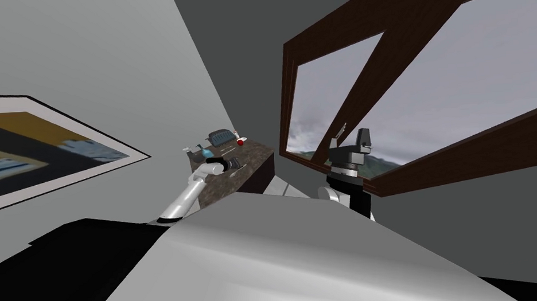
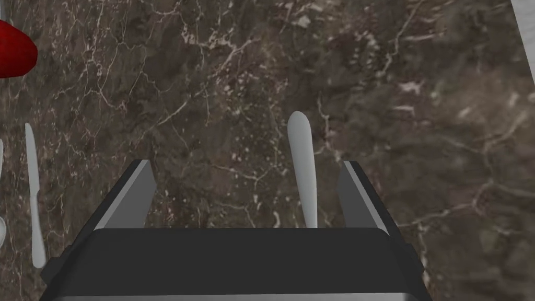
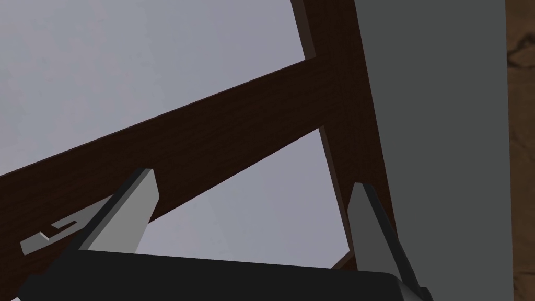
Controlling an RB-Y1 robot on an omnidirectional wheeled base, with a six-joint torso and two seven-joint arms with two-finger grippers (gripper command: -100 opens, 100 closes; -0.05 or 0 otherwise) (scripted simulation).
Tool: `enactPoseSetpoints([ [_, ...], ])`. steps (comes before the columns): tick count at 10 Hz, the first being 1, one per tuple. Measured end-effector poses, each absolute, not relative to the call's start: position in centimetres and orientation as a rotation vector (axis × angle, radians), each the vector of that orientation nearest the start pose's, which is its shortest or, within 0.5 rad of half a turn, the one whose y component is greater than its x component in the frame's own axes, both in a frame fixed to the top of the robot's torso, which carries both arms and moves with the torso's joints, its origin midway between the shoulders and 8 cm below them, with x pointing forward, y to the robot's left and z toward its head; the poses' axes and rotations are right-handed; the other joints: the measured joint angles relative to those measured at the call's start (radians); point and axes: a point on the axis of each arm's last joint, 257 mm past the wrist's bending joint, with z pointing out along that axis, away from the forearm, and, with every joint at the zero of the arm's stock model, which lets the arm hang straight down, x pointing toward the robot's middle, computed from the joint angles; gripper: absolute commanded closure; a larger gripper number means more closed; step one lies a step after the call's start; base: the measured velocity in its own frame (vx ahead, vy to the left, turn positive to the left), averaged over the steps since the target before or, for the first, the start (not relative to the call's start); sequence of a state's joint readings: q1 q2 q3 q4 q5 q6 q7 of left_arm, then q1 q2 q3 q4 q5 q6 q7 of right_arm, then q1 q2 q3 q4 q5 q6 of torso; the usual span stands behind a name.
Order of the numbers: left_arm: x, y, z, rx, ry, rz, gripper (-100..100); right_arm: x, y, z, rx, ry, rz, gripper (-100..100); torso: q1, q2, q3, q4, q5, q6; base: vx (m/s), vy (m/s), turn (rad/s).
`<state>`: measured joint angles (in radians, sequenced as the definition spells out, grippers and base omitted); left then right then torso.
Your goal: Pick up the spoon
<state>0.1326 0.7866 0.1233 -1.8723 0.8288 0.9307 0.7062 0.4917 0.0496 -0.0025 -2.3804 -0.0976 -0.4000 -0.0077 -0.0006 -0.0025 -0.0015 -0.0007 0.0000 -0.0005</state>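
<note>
I am holding my left arm stretched over the marble countertop (image 2: 418, 130), with the left gripper (image 2: 246, 166) pointing down and its fingers spread. The spoon (image 2: 302, 167) is lying on the countertop between them, nearer one finger. My right gripper (image 3: 253, 182) is hanging raised beside the countertop, released.

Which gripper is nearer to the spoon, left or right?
Left. The left gripper hangs over the spoon, which lies between its open fingers; the right gripper is raised before the window.
</note>
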Motion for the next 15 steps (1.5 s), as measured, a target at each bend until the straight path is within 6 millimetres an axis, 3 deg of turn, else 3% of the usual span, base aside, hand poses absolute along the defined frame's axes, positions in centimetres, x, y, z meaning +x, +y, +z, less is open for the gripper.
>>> enactPoseSetpoints([
  [4, 41.4, 41.5, -29.4, -2.512, 1.195, -0.923, -100, 33.7, -29.3, 5.2, 0.745, 0.503, 1.378, 0, 0.000, 0.000, 0.000, 0.000, 0.000, 0.000, 0.037, -0.005, -0.040],
  [8, 39.3, 42.5, -30.7, -2.635, 1.172, -0.787, -100, 33.7, -29.3, 5.2, 0.745, 0.503, 1.378, 0, 0.000, 0.000, 0.000, 0.000, 0.000, 0.000, 0.034, -0.006, -0.047],
  [15, 33.8, 45.3, -32.1, -2.849, 1.087, -0.469, -100, 33.7, -29.3, 5.2, 0.745, 0.503, 1.378, 0, 0.000, 0.000, 0.000, 0.000, 0.000, 0.000, 0.038, -0.003, -0.038],
])
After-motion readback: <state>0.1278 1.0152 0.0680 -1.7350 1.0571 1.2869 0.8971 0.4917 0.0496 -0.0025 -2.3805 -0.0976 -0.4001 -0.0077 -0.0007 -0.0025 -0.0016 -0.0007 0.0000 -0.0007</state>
